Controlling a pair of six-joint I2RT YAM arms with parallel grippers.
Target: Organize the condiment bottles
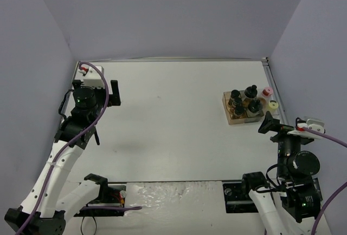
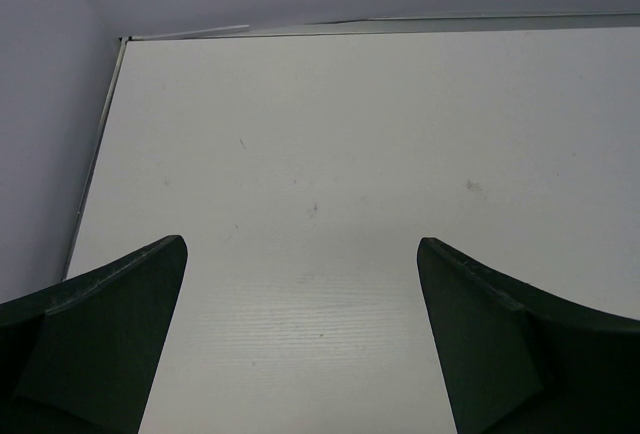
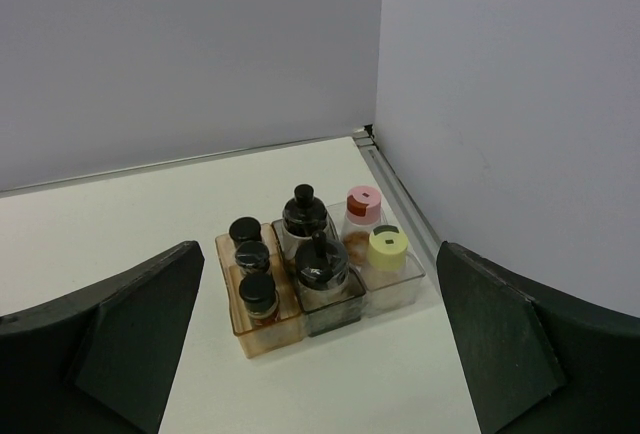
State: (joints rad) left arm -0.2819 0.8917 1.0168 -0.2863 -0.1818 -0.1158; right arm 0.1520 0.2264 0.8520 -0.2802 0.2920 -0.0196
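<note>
The condiment bottles stand together in a compartment tray (image 3: 268, 332) near the table's far right corner (image 1: 232, 117). Three small black-capped bottles (image 3: 257, 292) fill the amber left compartment. Two larger black-lidded jars (image 3: 321, 266) stand in the grey middle one. A pink-capped bottle (image 3: 363, 204) and a pale yellow-capped bottle (image 3: 388, 246) stand in the clear right one. My right gripper (image 3: 318, 251) is open and empty, just short of the tray on its near side (image 1: 269, 123). My left gripper (image 2: 300, 249) is open and empty over bare table at the far left (image 1: 112, 93).
Lilac walls enclose the white table on the left, back and right. A metal strip (image 3: 400, 194) runs along the right edge, right beside the tray. Another strip (image 2: 400, 22) runs along the far edge.
</note>
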